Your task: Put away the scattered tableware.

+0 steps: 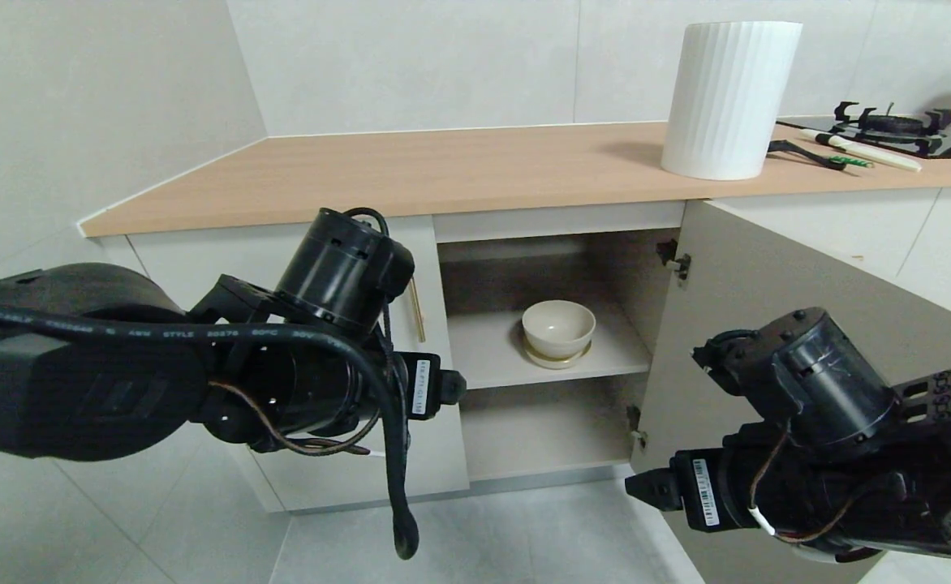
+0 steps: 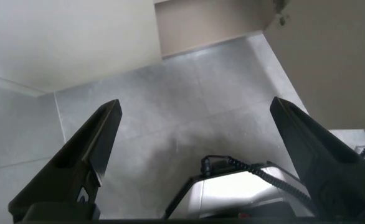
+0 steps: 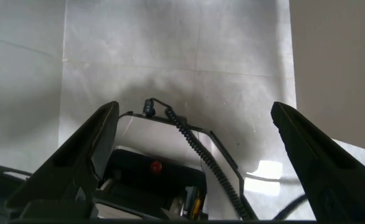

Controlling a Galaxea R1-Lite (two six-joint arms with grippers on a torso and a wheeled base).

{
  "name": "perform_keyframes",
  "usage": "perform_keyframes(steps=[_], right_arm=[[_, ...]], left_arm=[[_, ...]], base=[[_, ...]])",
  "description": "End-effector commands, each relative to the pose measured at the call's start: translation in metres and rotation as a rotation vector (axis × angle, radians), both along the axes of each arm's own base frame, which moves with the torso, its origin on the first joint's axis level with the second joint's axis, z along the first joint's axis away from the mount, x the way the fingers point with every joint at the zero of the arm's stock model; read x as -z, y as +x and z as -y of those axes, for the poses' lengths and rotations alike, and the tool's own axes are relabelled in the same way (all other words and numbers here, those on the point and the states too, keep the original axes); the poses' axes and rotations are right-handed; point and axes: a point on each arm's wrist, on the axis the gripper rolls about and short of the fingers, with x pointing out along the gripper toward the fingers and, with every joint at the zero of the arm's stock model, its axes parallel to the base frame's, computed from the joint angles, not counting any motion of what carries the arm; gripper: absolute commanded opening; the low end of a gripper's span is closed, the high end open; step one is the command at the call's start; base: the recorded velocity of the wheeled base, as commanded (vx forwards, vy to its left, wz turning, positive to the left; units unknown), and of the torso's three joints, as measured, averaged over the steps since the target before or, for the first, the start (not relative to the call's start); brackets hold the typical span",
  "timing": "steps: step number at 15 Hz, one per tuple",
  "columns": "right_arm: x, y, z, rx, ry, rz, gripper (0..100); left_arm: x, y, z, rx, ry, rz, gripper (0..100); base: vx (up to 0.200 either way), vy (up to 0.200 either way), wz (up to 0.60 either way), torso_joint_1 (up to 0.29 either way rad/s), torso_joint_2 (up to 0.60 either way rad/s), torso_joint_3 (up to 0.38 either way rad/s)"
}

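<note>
Head view with both wrist views. A cream bowl (image 1: 558,326) sits at the centre of the frame, nested in a shallow plate (image 1: 557,355) on the middle shelf (image 1: 488,353) of an open cabinet. The stacking saves shelf room, and the pair stands close to the shelf edge. The cabinet door (image 1: 768,284) is swung out toward the lower right, leaving the opening free.

The left end effector (image 2: 195,104) has its jaws spread wide and holds nothing; it points down at the grey floor (image 2: 189,68). The right end effector (image 3: 195,107) is likewise fully spread and empty above the floor. Both arms hang low in the frame, left and lower right, outside the cabinet mouth.

On the tabletop (image 1: 443,166), at upper right, a white ribbed container (image 1: 727,97) stands upright beside long-handled utensils (image 1: 857,150) near a black stove (image 1: 897,126). Judged from this layout, the bowl is stowed and the utensils may remain to be collected.
</note>
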Motion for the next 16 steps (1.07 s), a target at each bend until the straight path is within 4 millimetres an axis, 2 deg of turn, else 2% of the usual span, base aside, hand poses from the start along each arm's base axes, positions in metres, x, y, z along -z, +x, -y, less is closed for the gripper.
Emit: perform_keyframes(steps=[1, 8, 15, 16], right_arm=[[-0.0009, -0.0007, 0.0005, 0.000, 0.003, 0.002, 100], [-0.0025, -0.0015, 0.0013, 0.000, 0.007, 0.007, 100], [-0.0036, -0.0023, 0.0022, -0.001, 0.009, 0.010, 100], [-0.0040, -0.0028, 0.0027, -0.001, 0.010, 0.011, 100]], left_arm=[[-0.0002, -0.0002, 0.0000, 0.000, 0.000, 0.001, 100], [-0.0002, -0.0002, 0.0000, -0.001, -0.002, 0.001, 100], [-0.0002, -0.0001, 0.0000, -0.003, -0.002, 0.001, 100], [-0.0002, -0.0002, 0.0000, -0.002, -0.003, 0.000, 100]], base=[[0.000, 0.000, 0.00, 0.000, 0.00, 0.000], [0.000, 0.000, 0.00, 0.000, 0.00, 0.000], [-0.200, 0.000, 0.00, 0.002, 0.00, 0.000], [0.000, 0.000, 0.00, 0.000, 0.00, 0.000]])
